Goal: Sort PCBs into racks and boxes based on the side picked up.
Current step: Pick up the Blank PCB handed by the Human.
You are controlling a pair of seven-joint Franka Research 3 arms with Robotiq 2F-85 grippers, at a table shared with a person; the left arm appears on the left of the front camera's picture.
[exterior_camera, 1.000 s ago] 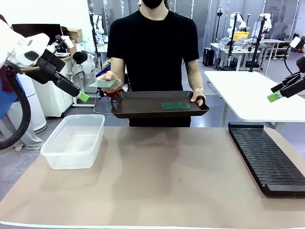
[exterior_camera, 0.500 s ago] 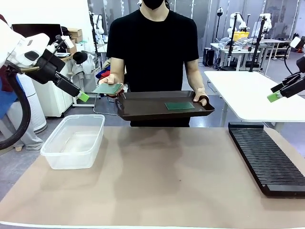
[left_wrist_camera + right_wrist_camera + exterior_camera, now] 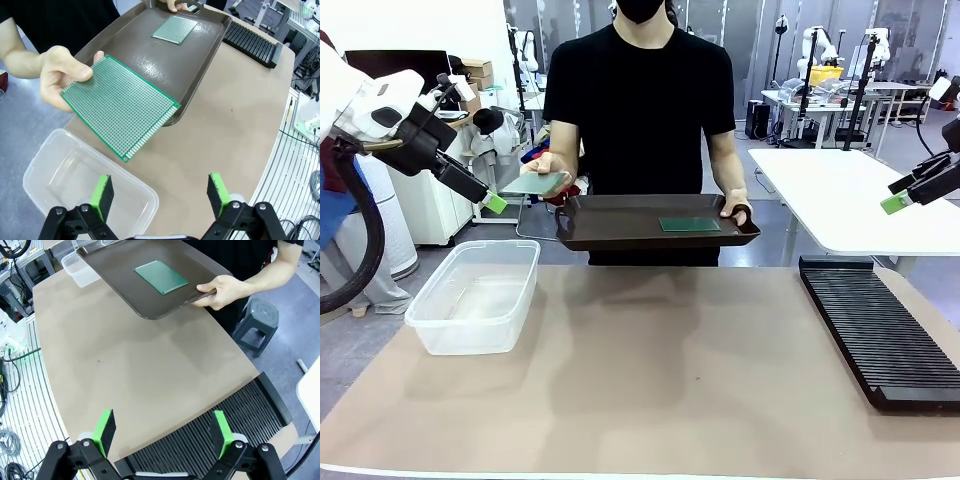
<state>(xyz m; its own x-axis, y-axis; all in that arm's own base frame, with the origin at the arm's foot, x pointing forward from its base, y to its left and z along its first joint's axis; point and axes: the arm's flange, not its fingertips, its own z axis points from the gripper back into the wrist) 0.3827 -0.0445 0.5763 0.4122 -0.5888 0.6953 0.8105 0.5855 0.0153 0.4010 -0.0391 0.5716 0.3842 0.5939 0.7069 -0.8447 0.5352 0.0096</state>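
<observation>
Left wrist view: holds PCB (image 3: 120, 105) out by one end, free edge toward wide left gripper (image 3: 160, 192); right gripper (image 3: 162, 432) wide too

You'll find the long flat black slotted rack (image 3: 875, 325) cut off by the front view's right edge; in the left wrist view, the clear translucent plastic tub (image 3: 60, 172) runs past the bottom edge.

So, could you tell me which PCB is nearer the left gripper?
The PCB in the person's hand, held past the tray's end; the other PCB lies flat on the tray.
</observation>
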